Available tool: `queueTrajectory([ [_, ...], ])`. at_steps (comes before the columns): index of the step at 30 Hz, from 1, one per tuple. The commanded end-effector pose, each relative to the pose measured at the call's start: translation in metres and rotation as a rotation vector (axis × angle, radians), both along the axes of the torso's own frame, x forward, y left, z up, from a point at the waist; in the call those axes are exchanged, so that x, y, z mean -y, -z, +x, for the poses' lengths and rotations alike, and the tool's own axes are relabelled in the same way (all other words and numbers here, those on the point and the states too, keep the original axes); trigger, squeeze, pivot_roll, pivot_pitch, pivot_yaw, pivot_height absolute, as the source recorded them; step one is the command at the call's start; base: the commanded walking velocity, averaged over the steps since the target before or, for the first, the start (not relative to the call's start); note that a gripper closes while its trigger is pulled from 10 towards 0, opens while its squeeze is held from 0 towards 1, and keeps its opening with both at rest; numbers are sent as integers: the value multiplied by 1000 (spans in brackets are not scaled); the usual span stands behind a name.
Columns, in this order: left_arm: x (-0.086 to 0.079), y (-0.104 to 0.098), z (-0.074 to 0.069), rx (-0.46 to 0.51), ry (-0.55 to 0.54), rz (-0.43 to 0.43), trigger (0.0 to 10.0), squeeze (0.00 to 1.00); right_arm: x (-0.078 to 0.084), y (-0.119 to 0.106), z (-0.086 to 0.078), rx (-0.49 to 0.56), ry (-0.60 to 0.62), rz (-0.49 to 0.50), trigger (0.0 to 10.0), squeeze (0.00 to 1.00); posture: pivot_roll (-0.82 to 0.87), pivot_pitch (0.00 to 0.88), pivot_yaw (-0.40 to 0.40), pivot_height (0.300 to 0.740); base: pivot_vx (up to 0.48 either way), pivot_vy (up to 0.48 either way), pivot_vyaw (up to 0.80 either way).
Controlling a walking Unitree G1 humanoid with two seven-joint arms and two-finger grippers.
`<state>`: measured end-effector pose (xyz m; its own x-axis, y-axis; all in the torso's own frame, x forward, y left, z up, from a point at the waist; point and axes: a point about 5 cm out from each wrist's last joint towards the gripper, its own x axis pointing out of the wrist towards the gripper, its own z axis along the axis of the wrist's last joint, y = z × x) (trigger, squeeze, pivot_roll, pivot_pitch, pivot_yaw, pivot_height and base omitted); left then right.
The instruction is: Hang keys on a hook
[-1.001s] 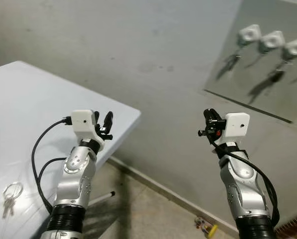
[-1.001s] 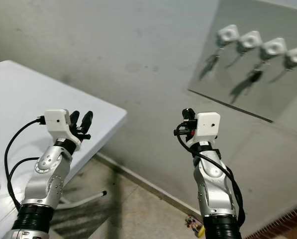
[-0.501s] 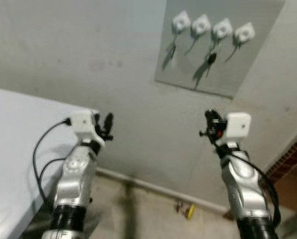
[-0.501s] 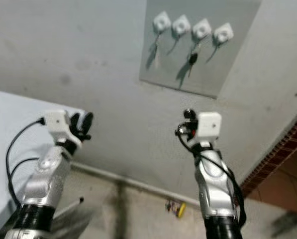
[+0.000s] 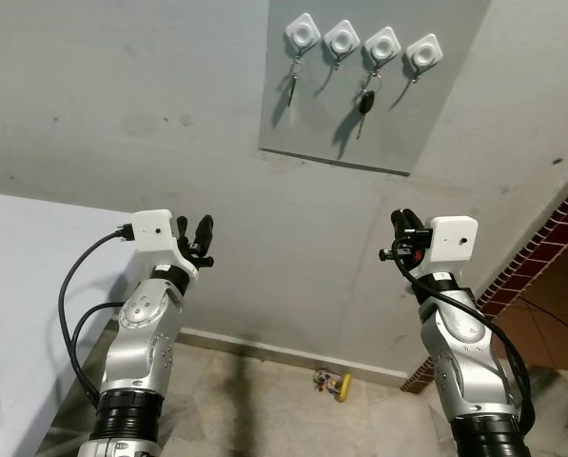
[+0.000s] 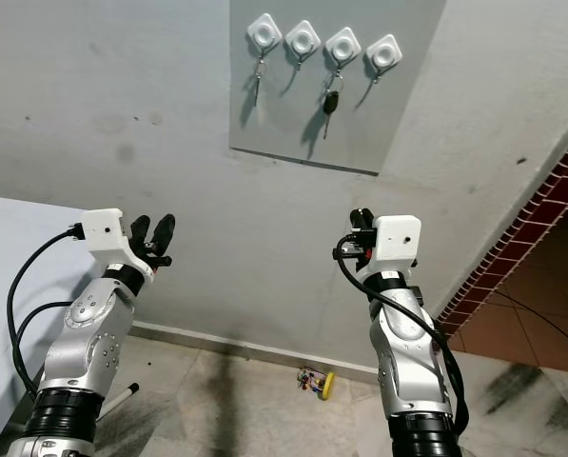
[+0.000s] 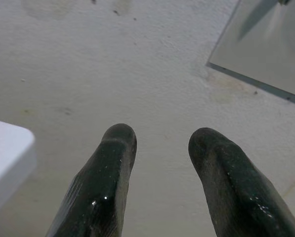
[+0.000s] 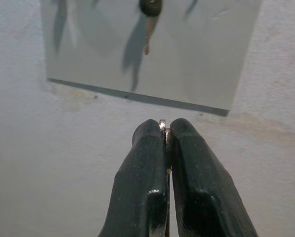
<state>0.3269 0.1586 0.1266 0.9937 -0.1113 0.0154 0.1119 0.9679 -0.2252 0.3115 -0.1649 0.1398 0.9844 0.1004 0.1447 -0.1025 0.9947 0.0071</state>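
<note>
Cam's swung right & slightly down: hook board now high and square-on w/ all four hooks, white table slid off left, brick wall now showing.

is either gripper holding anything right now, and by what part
The right gripper pinches a thin metal piece, only its tip showing between the fingertips; which part cannot be told. The left gripper is open, empty.

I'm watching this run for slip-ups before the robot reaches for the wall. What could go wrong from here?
1. The right gripper pinches only a thin sliver of metal at its fingertips; it could slip out on the way up.
2. Of the four hooks, the first and third already carry keys, so aiming there risks knocking them; the second and fourth look free.
3. The panel sits well above both grippers, so the reach may fall short.
</note>
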Motion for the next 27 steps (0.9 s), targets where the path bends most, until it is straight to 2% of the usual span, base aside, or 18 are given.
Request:
queueTrajectory([
  [1,2,-7,1,21,12,3,10000,0,2,-3,-1,5,3,-13,10000,0,-19,0,-73,740,0,0,0],
  [14,4,-8,-1,32,55,45,10000,0,2,0,-7,-2,1,-18,10000,0,-25,8,-66,740,0,0,0],
  [27,7,-11,-1,47,84,67,10000,0,-2,2,-10,-5,-1,-6,10000,0,-28,0,-54,740,315,0,0],
])
